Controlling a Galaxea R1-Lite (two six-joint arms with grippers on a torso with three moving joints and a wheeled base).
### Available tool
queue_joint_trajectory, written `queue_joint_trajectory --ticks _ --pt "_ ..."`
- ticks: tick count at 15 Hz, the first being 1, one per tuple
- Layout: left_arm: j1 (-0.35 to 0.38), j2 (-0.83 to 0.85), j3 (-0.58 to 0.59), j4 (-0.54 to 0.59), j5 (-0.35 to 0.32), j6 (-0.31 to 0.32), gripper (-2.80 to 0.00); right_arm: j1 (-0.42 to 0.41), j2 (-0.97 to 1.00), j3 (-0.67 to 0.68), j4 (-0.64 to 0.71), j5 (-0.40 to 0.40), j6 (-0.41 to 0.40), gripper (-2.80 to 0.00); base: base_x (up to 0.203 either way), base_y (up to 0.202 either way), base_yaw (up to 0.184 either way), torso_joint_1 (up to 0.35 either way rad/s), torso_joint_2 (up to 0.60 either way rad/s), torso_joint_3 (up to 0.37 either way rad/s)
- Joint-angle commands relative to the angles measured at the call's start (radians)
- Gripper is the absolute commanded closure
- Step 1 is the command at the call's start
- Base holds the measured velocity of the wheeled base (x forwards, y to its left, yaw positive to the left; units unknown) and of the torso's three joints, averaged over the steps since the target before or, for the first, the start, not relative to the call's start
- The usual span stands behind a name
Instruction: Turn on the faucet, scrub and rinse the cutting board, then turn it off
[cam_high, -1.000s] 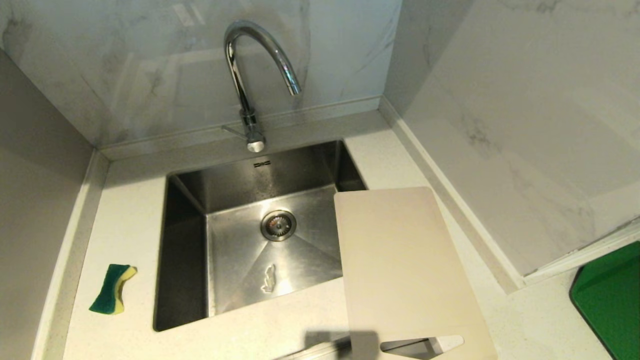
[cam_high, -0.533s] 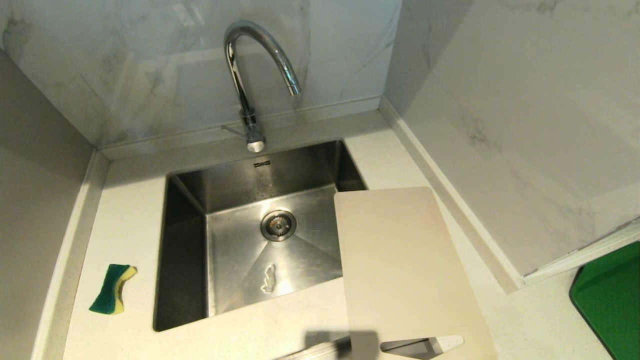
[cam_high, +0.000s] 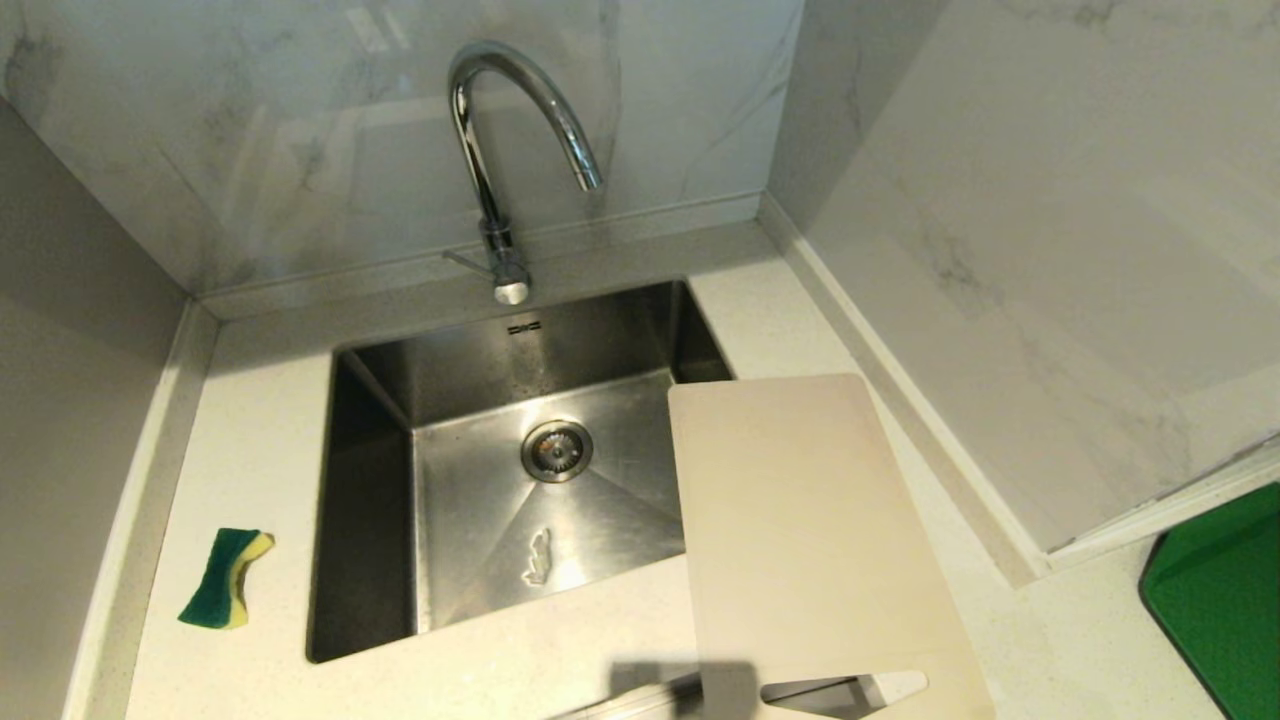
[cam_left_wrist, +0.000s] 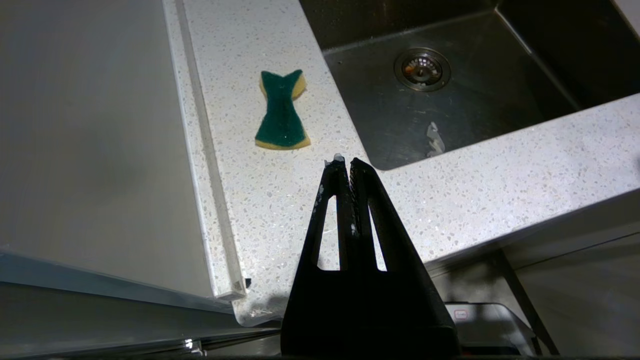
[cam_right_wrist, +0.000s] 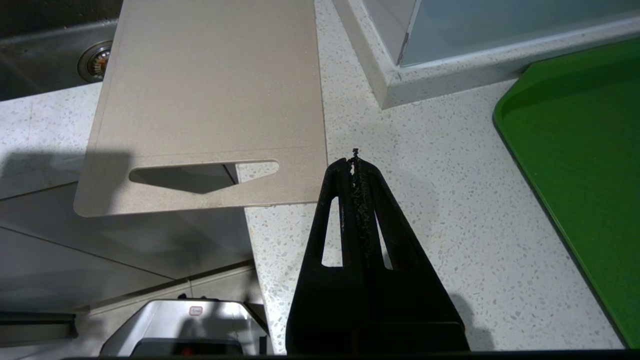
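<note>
While your right claw (cam_right_wrist: 354, 162) hangs clenched on nothing just beside the cutting board (cam_high: 810, 540), near its slotted end, the board lies flat with one side over the sink (cam_high: 370, 480) and its slot end past the counter edge. Your left claw (cam_left_wrist: 345, 165), also clenched empty, hovers over the counter (cam_high: 250, 440) near the sponge (cam_left_wrist: 281, 111). You have bare counter between board and green board (cam_right_wrist: 580, 150); the faucet (cam_high: 500, 140) stands behind the sink.
</note>
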Motion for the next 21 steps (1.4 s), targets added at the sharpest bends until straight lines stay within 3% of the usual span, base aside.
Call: queue_joint_trajectory --ticks 1,21 --pt "0.000 0.002 0.002 0.000 0.002 -0.002 0.00 0.000 0.001 0.000 -0.001 -0.002 0.005 0.00 0.000 0.000 0.000 0.000 0.00 0.000" --pt "-0.001 0.002 0.003 -0.001 0.002 -0.008 0.00 0.000 0.003 0.000 -0.001 -0.003 0.016 0.00 0.000 0.000 0.000 0.000 0.00 0.000"
